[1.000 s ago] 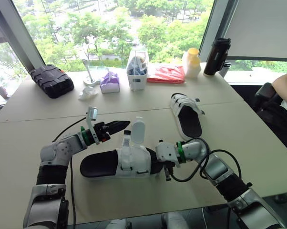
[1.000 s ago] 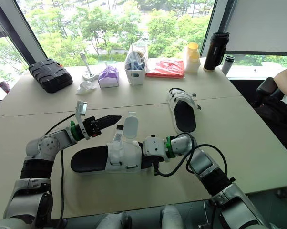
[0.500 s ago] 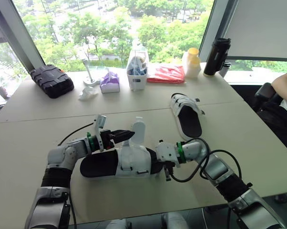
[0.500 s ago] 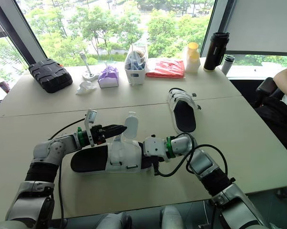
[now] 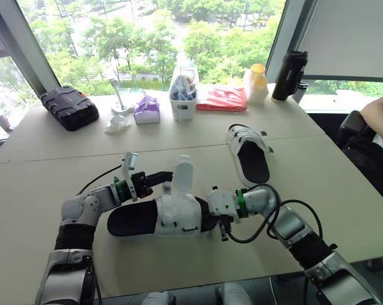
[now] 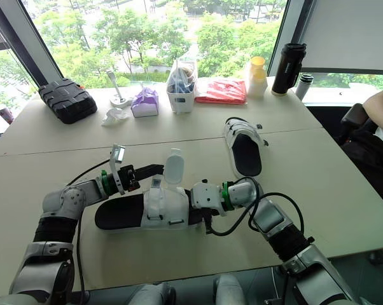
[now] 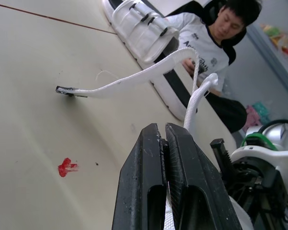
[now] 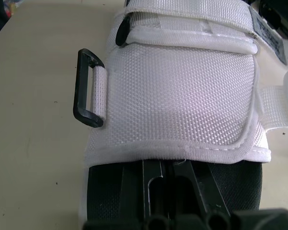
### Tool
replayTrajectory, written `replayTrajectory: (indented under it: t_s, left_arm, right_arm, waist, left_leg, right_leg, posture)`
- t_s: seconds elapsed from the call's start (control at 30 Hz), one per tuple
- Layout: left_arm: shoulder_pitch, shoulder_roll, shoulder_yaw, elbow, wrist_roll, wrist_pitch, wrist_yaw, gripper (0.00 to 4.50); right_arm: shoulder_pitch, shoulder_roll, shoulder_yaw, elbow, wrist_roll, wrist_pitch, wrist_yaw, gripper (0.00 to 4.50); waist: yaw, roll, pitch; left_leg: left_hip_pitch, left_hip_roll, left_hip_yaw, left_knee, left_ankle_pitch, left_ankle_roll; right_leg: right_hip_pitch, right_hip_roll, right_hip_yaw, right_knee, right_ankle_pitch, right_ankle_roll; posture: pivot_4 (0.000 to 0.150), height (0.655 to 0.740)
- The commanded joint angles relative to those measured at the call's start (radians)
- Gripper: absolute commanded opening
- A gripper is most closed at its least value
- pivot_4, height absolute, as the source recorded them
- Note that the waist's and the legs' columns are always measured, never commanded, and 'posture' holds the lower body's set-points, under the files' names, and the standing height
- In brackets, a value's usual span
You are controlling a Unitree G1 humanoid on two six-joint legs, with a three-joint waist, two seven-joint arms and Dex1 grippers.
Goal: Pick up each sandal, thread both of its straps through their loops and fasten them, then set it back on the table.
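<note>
- The near sandal (image 5: 160, 216) lies flat on the table (image 5: 39, 165) in front of the robot. It has a black sole and a white woven upper, and both claws are at it.
- One loose strap (image 5: 182, 173) stands up from the upper on the side away from the robot, unfastened, with its free end in the air.
- The left claw (image 5: 161, 178) comes in from the sandal's heel side, and its tips reach the free end of that strap.
- In the left wrist view its fingers (image 7: 149, 163) are pressed together, with a thin sliver of white in the slit. I cannot tell whether they pinch the webbing.
- The right claw (image 8: 168, 179) is at the sandal's toe end, with its fingers lying side by side and pressed together on the black footbed. Their tips are tucked under the edge of the white upper.
- A black loop (image 8: 84, 89) hangs off the side of the upper with nothing threaded through it.
- The far sandal (image 5: 249, 156) lies beyond the near sandal and to its right, well apart, sole down.
- Farther beyond the near sandal, along the window edge, stand a black case (image 5: 69, 108), a purple tissue pack (image 5: 146, 109), a white basket (image 5: 183, 96), a red packet (image 5: 222, 98), a yellow-capped bottle (image 5: 256, 84) and a black flask (image 5: 289, 75).
- A person's arm (image 5: 379, 115) shows far to the near sandal's right.
</note>
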Motion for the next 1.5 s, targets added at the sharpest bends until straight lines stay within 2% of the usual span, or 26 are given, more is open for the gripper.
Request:
replayTrajectory:
  t_s: [0.03,0.17,0.23,0.4,0.87,1.03,1.13,1.2,1.5]
  left_arm:
    - [0.015,0.006,0.045,-0.048,-0.039,0.018,0.012,0.08]
    - [0.032,0.010,0.048,-0.067,-0.048,0.013,0.008,0.08]
    - [0.047,0.017,0.023,-0.088,-0.006,-0.048,-0.003,0.08]
    - [0.076,-0.023,0.116,-0.186,-0.188,0.006,-0.039,0.08]
    - [0.124,-0.044,0.158,-0.280,-0.362,0.032,-0.013,0.08]
    - [0.144,-0.061,0.156,-0.345,-0.454,0.084,0.042,0.08]
    - [0.143,-0.076,0.152,-0.337,-0.423,0.035,0.076,0.08]
    - [0.144,-0.085,0.148,-0.291,-0.360,-0.028,0.091,0.08]
    - [0.180,-0.096,0.113,-0.179,-0.198,-0.173,0.074,0.08]
  right_arm:
    - [0.023,-0.021,0.027,0.044,-0.053,0.021,0.007,0.00]
    - [0.019,-0.020,0.027,0.050,-0.054,0.017,0.008,0.00]
    - [0.017,-0.019,0.028,0.053,-0.055,0.014,0.009,0.00]
    - [0.017,-0.021,0.031,0.056,-0.062,0.006,0.007,0.00]
    - [0.024,-0.024,0.034,0.049,-0.061,0.007,0.020,0.00]
    - [0.026,-0.031,0.033,0.045,-0.061,0.008,0.027,0.00]
    - [0.025,-0.033,0.032,0.046,-0.059,0.009,0.032,0.00]
    - [0.023,-0.033,0.032,0.048,-0.059,0.008,0.034,0.00]
    - [0.030,-0.032,0.034,0.039,-0.059,0.013,0.034,0.00]
  waist:
    - [-0.001,0.000,0.000]
    - [0.000,0.000,0.000]
    - [0.000,0.000,0.000]
    - [0.001,0.000,0.000]
    - [0.001,0.000,0.000]
    - [0.002,0.000,0.000]
    - [0.003,0.000,0.000]
    - [0.003,0.000,0.000]
    - [0.004,0.000,0.000]
  left_leg:
    - [0.000,0.000,0.000,0.000,0.000,0.000]
    - [0.000,0.000,0.000,0.000,0.000,0.000]
    - [0.000,0.000,0.000,0.000,0.000,0.000]
    - [0.000,0.002,0.000,0.000,0.000,0.000]
    - [0.000,0.002,0.000,0.000,0.000,0.000]
    - [0.000,0.002,0.000,0.000,0.000,0.000]
    - [0.000,0.001,0.000,0.000,0.000,0.000]
    - [0.000,0.001,0.000,0.000,0.000,0.000]
    - [0.000,0.000,0.000,0.000,0.000,0.000]
  right_leg:
    - [0.000,0.000,0.000,0.000,0.000,0.000]
    - [0.000,0.000,0.000,0.000,0.000,0.000]
    - [0.000,0.000,0.000,0.000,0.000,0.000]
    - [0.000,0.000,0.000,0.000,0.000,0.000]
    - [0.000,0.000,0.000,0.000,0.000,0.000]
    - [0.000,0.000,0.000,0.000,0.000,0.000]
    - [0.000,0.000,0.000,0.000,0.000,0.000]
    - [0.000,0.000,0.000,0.000,0.000,0.000]
    - [0.000,0.000,0.000,-0.001,0.000,0.000]
  posture:
    - [0.150,0.7400]
    - [0.150,0.7400]
    - [0.150,0.7400]
    - [0.150,0.7400]
    - [0.150,0.7400]
    - [0.150,0.7400]
    - [0.150,0.7400]
    - [0.150,0.7400]
    - [0.150,0.7400]
